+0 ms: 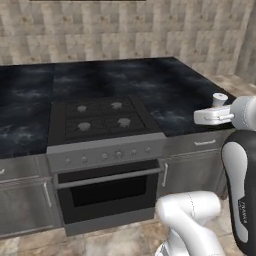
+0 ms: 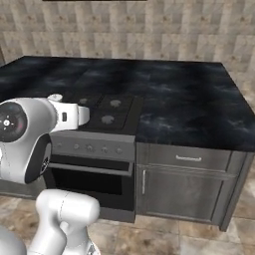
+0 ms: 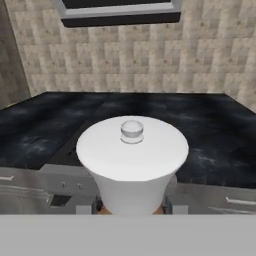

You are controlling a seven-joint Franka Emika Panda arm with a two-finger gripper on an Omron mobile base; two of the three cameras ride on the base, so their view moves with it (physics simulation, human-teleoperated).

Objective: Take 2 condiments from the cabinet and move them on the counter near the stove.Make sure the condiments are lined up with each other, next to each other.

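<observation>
In the hand view a condiment bottle fills the foreground with its wide white cap (image 3: 132,155) and a small round knob on top, facing the camera. Slivers of its orange-brown body show beneath the cap. My gripper (image 3: 132,206) is shut on this bottle, with a dark fingertip on each side of it. Behind it the black marble counter (image 3: 220,130) stretches across, and the stove (image 3: 62,157) lies to the left. From the base cameras the stove (image 1: 100,117) (image 2: 107,112) is set into the counter (image 1: 190,100) (image 2: 189,99), and my arm's elbow (image 1: 242,112) rises beside it. The cabinet is in view.
A grey-framed dark hood (image 3: 120,12) hangs on the tiled wall above the stove. Below the counter are grey lower cabinets (image 2: 184,189) and the oven door with its silver bar handle (image 1: 107,177). A dark upright panel (image 3: 7,60) stands at the far left.
</observation>
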